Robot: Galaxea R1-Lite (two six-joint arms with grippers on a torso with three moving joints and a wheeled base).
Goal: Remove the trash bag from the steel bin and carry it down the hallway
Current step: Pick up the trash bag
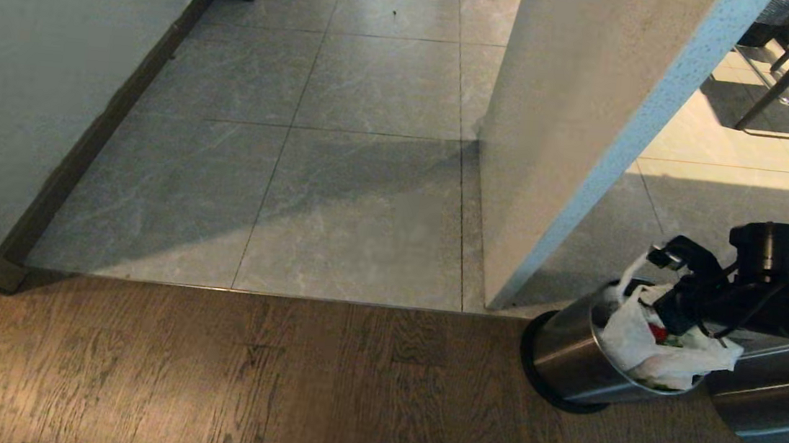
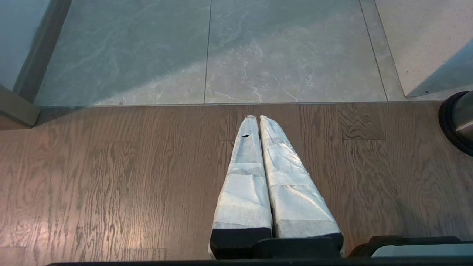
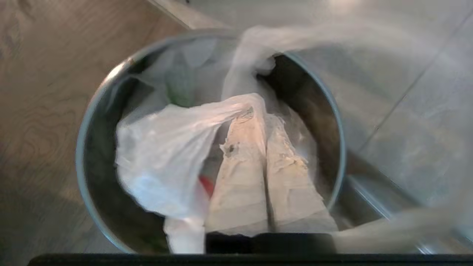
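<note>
A: Thin white plastic is what the right gripper (image 3: 258,122) is dealing with. The trash bag (image 1: 651,340) is sitting in the mouth of the steel bin (image 1: 570,354), at about four o'clock in the head view, on the wooden floor (image 1: 206,377) beside the wall corner (image 1: 560,158).

B: And the fingers?

A: They are lying pressed together down inside the bin, and a fold of the bag's film is draping over their tips. Whether any film is actually pinched, I cannot tell.

B: How is it likely handling?

A: Soft, slippery, probably light, and likely to tear. I am judging the loop handle (image 1: 639,270), rising at twelve o'clock of the bin, to be the best hold.

B: The left gripper (image 2: 258,120)?

A: It is hanging closed and empty over the wood.
</note>
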